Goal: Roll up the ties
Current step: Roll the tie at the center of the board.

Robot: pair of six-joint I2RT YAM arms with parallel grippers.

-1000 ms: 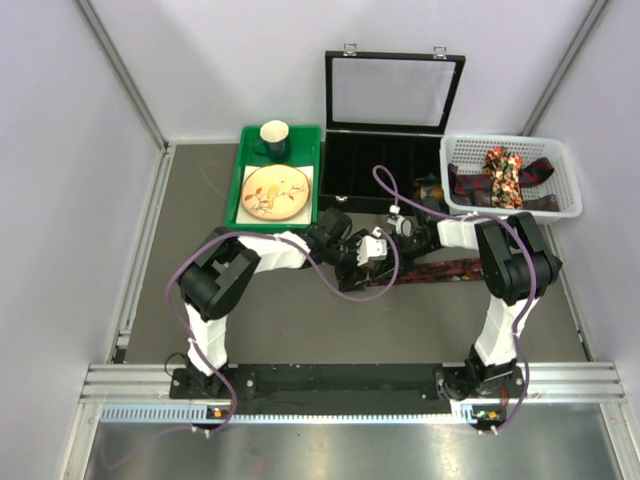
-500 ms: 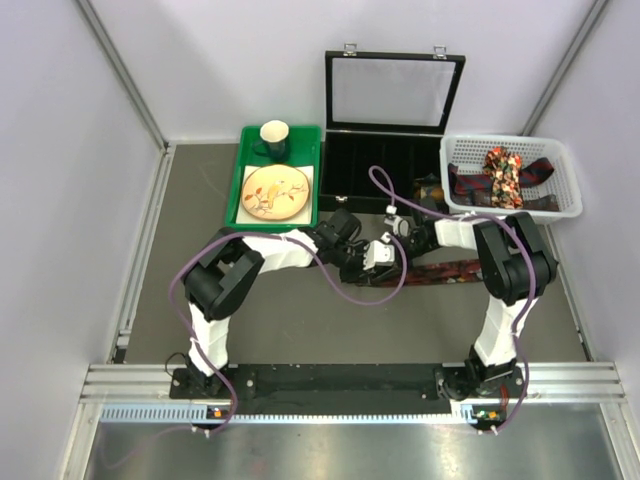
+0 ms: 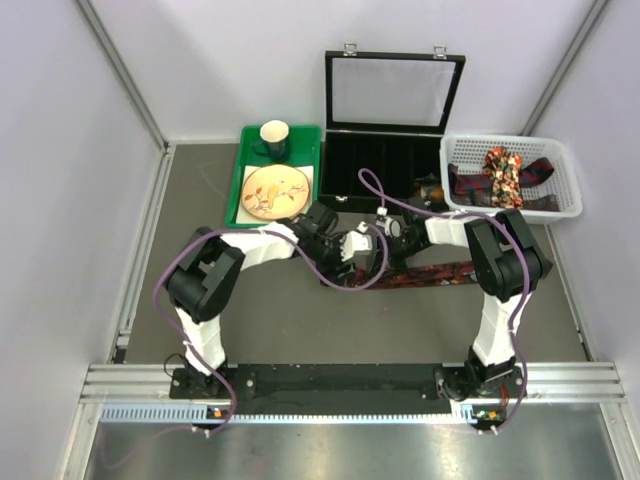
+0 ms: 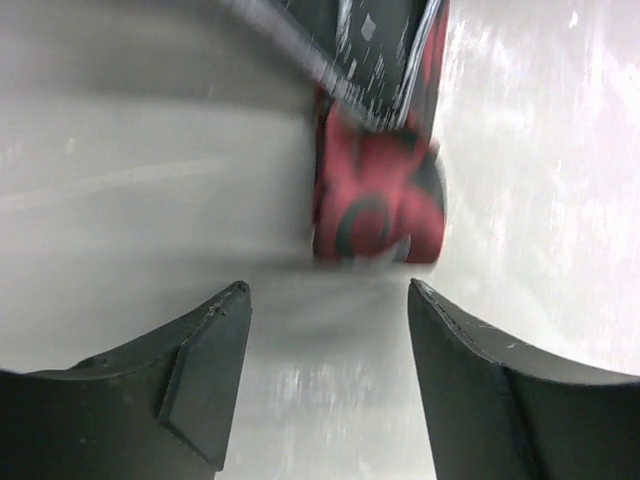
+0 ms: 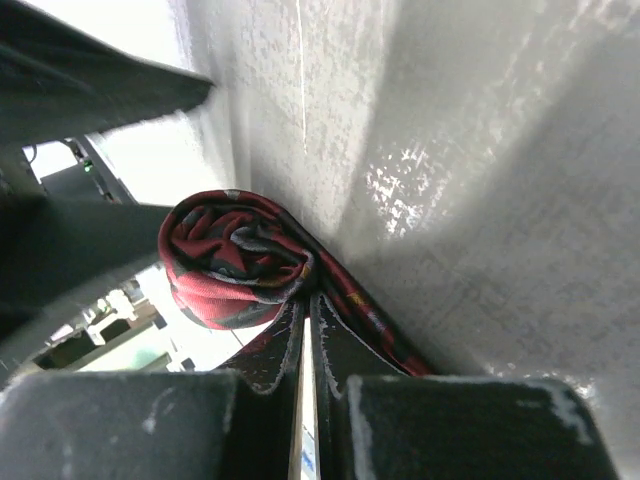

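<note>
The right gripper (image 5: pixel 306 318) is pressed shut, tips right against a tightly rolled dark red tie (image 5: pixel 235 262), its tail trailing across the grey desk (image 5: pixel 480 200).

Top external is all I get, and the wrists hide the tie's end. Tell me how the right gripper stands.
Observer: The right gripper is shut, with its tips against a tight roll at the end of the tie. I cannot tell whether cloth is caught between them.
Operator: Report the left one.
Observer: The left gripper is open with nothing between its fingers. The rolled part lies just ahead of them.
Operator: Give me the pattern.
Observer: Dark red with darker markings. The left wrist picture is blurred, so I can't make out more.
</note>
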